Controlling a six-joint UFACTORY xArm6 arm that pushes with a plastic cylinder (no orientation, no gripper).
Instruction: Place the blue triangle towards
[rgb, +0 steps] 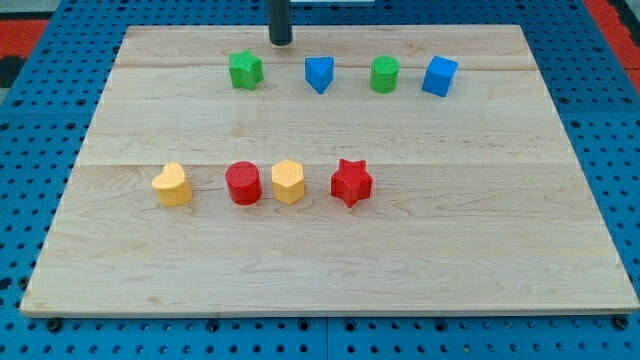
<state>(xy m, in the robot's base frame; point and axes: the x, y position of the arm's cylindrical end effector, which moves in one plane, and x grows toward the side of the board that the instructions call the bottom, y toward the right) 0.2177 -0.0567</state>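
A pale wooden board (330, 270) lies on a blue pegboard surface (30, 180), and eight small blocks sit on it in two rows.

Going from the view's left along the lower row: a yellow heart-shaped block (172, 185) stands alone, apart from the others. Next come a red cylinder (242, 184) and a yellow block (287, 182) — probably a hexagon, though its edges are hard to read at this size — standing just beside each other, nearly touching. Further to the view's right is a red star (351, 182).

Along the upper row, again from the view's left: a green block (245, 70) with a notched, star-like outline, then the blue triangle (318, 73), then a green cylinder (384, 74), and last a blue cube (439, 76). These four are spaced apart, none touching.

My tip (280, 43) rests near the view's top edge of the board, above the gap between the green star-like block and the blue triangle. The blue triangle lies just to the view's right of the tip and a little lower in the view — near, but with bare wood between them. The tip touches no block; it is a plain rod end with nothing to open, close or hold.
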